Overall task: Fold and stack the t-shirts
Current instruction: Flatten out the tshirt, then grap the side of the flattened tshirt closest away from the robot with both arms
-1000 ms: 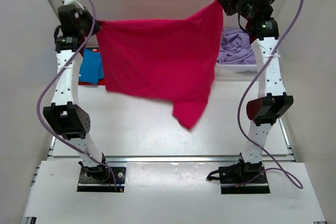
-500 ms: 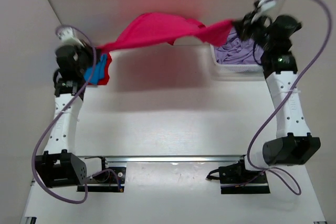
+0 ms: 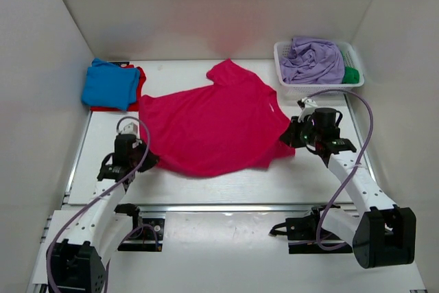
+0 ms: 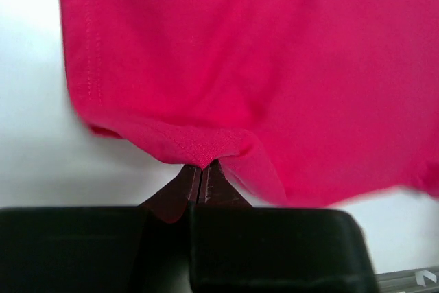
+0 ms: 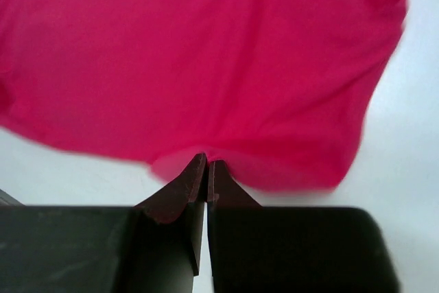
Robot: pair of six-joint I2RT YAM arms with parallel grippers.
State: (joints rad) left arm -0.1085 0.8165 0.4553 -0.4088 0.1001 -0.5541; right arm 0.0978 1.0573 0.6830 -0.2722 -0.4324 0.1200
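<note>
While low, left end effector point(image 4: 199, 173) pinches crimson-pink t-shirt point(image 4: 240, 53); right end effector point(image 5: 207, 169) seemingly likewise.

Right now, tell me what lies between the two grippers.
The crimson-pink t-shirt, spread flat, fills the stretch from left gripper to right gripper; the top external view shows it.

T-shirts: five in all
Crimson-pink t-shirt point(image 3: 212, 125): one, on the middle of the table point(image 3: 226, 178)
Blue t-shirt point(image 3: 110, 84): one, far left
Red t-shirt point(image 3: 140, 81): one, under the blue one, only its edges showing
Lavender t-shirt point(image 3: 312, 60): one, far right
Green t-shirt point(image 3: 351, 75): one, beside the lavender one, mostly hidden
Basket point(image 3: 282, 53): one, white, holding two of the five shirts
Arms: two, one at the near left, one at the near right
Pincers: two, the left pincer point(image 3: 149, 162) and the right pincer point(image 3: 287, 138)
Purple cables: two, one along each arm
</note>
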